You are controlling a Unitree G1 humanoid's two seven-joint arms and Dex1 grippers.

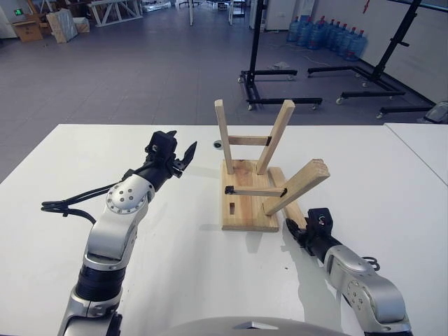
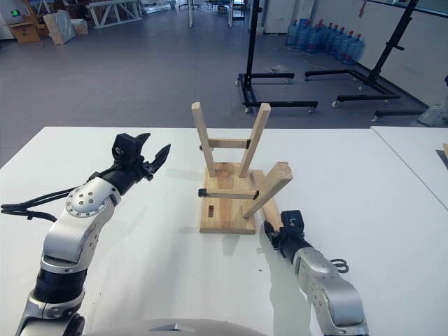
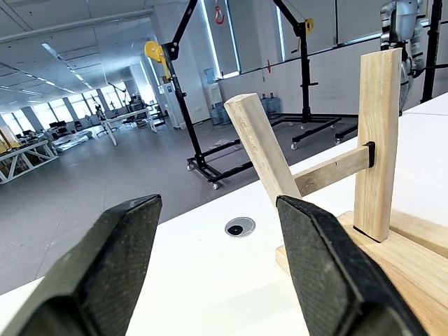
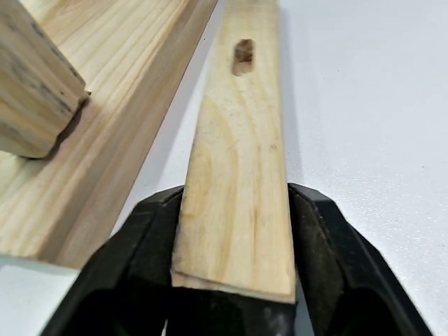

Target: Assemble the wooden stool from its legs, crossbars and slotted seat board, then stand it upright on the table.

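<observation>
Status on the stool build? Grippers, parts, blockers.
Left gripper open, raised left of seat board. Right gripper closing on loose leg lying beside the board. Two legs upright with crossbar, third leg leaning. No blocker seen.

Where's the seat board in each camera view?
Left eye view: seat board flat on the table, centre.
Right eye view: seat board just left of centre.
Left wrist view: seat board at lower right, beneath two standing legs.
Right wrist view: seat board beside the loose leg in the right pincer.
Shared landmark: crossbar joining those legs.
</observation>
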